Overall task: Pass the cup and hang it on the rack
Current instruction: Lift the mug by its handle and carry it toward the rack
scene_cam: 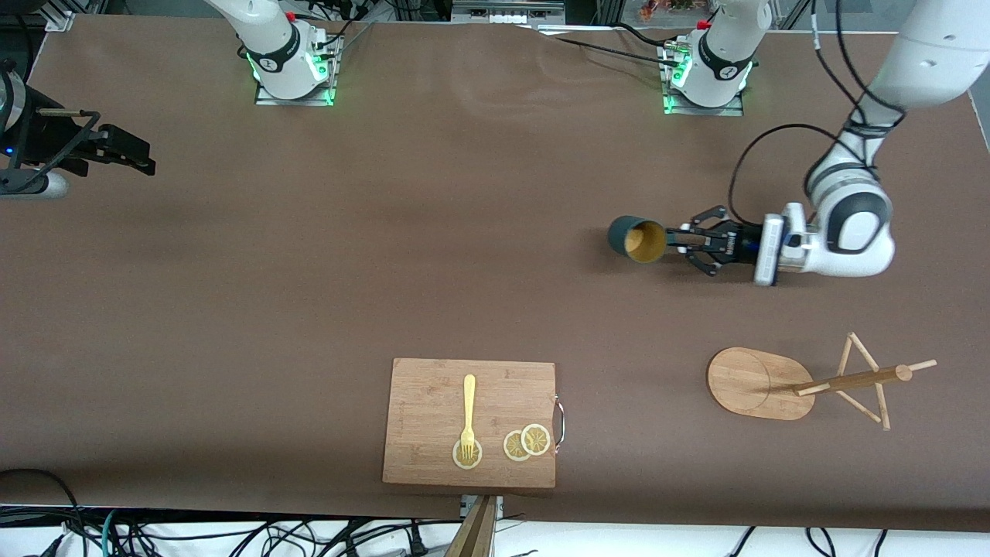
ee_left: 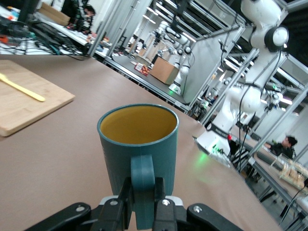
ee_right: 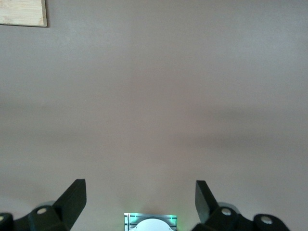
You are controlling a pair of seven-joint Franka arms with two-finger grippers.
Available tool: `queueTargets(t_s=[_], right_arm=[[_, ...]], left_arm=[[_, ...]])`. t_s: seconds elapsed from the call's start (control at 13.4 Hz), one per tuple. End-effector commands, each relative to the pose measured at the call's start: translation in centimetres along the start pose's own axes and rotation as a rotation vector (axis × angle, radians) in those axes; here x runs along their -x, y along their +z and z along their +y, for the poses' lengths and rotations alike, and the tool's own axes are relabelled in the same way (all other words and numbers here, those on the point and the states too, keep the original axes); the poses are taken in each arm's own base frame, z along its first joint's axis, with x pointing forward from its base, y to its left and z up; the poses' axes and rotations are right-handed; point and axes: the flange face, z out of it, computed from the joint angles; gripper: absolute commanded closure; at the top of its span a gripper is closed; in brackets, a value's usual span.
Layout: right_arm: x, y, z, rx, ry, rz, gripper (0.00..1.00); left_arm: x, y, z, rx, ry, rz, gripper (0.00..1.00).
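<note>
Front view: a brown bench [scene_cam: 309, 271] carries everything. The left hand [scene_cam: 679, 240] hangs above the bench at the left arm's end, stretched out level, its fingers clenched on the handle of the cup [scene_cam: 636, 239]. The dark teal cup juts from the fingertips, tipped on its side so the mustard-yellow inside faces the camera. Nearer the camera than this hand, the rack [scene_cam: 812, 383] stands on its oval wooden base, with the pole and thin pegs leaning toward the right edge in this view. Toward the middle of the bench, near the camera's edge, lies a cutting board [scene_cam: 433, 394] bearing a yellow fork [scene_cam: 468, 418] and three lemon slices [scene_cam: 526, 442]. The right hand [scene_cam: 116, 151] waits at the right arm's end, over the bench edge, well apart from the cup.

Left wrist view: the left hand [ee_left: 143, 211] pinches the cup's [ee_left: 139, 144] loop handle between its two fingers; the cup is directly ahead of the hand, its opening visible.

Right wrist view: the right hand [ee_right: 139, 195] is released, fingers [ee_right: 74, 197] spread wide, with only bare bench [ee_right: 154, 96] ahead and a corner of the cutting board [ee_right: 21, 12].
</note>
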Motion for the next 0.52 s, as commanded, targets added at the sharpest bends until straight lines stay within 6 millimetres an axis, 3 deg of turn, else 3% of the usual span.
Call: queueTargets(t_s=[0.0, 0.15, 0.45], right_arm=[[-0.1, -0.8, 0.0, 0.006, 0.003, 0.02, 0.0], [-0.1, -0.8, -0.6, 0.007, -0.008, 0.022, 0.0], [0.0, -0.8, -0.8, 0.007, -0.009, 0.02, 0.0]], left_arm=[[-3.0, -5.9, 0.5, -0.017, -0.14, -0.063, 0.99], [-4.4, -10.2, 1.4, -0.02, -0.294, -0.065, 0.99], [-2.7, -16.6, 3.6, -0.02, -0.592, 0.034, 0.99]])
